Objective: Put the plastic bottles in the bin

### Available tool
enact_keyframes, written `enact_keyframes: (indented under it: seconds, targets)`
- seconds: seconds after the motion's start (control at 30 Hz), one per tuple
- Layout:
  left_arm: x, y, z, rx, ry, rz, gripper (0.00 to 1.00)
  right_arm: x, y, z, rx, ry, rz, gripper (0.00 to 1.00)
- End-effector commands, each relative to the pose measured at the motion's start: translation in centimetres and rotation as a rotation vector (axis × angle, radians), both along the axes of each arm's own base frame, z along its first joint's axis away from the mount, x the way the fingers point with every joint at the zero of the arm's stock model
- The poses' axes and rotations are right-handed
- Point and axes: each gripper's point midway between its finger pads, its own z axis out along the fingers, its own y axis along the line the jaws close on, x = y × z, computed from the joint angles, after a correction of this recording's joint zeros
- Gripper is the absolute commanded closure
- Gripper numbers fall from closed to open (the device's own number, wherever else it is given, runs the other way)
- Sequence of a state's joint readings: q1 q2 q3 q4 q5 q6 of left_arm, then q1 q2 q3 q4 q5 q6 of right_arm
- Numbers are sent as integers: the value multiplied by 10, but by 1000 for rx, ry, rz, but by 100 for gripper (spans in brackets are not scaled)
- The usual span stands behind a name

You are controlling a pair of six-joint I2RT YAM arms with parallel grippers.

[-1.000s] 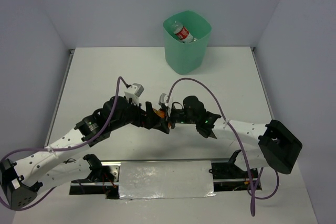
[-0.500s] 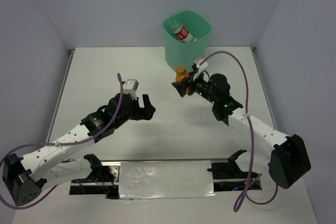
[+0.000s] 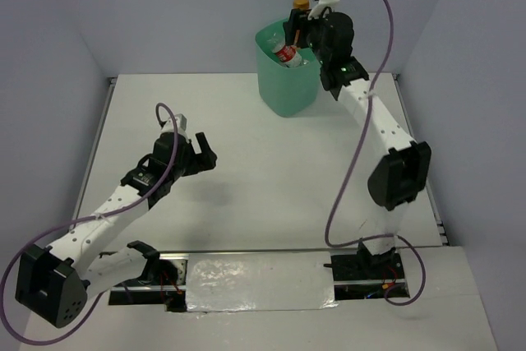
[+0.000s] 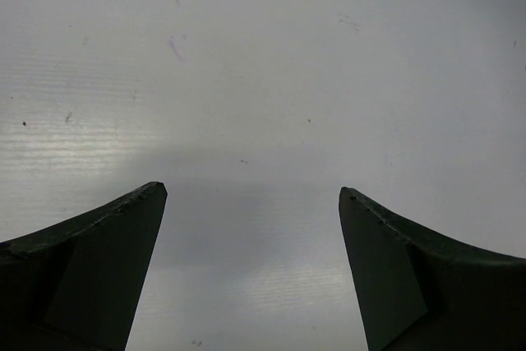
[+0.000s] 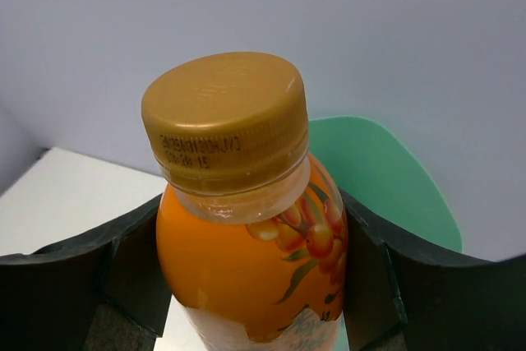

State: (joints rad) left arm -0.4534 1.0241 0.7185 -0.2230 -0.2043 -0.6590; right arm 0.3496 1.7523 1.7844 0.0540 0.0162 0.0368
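Note:
The mint-green bin [image 3: 288,80] stands at the table's far middle. A clear bottle with a red-white label [image 3: 287,54] lies inside it. My right gripper [image 3: 300,20] is shut on an orange-capped bottle [image 3: 302,3] and holds it above the bin's far right rim. In the right wrist view the orange bottle [image 5: 246,244] sits between the black fingers [image 5: 386,269], with the bin's rim [image 5: 386,170] behind it. My left gripper [image 3: 205,154] is open and empty over the bare table at centre left; its fingers [image 4: 99,260] frame only white tabletop.
White walls close in the table at the back and sides. A metal rail [image 3: 255,281] with the arm bases runs along the near edge. A purple cable [image 3: 362,121] hangs along the right arm.
My right arm has carried the orange-capped bottle from the table's middle up and back to above the bin. My left arm has drawn back to the left, open.

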Motion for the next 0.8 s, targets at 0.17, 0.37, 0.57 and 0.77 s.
enact_keyframes:
  seconds: [0.17,0.37,0.57,0.77]
  targets:
    - [9,0,32,-44,-103,-11,1,102,9,-51,21,68,-75,42]
    - [8,4,37,-35,-110,-1,1,101,32,-55,83,98,48,0]
    - [5,8,40,-33,-110,14,1,73,16,-18,67,84,17,0]
    - [-3,11,42,-45,-94,31,1,9,-35,-15,67,114,-137,0]
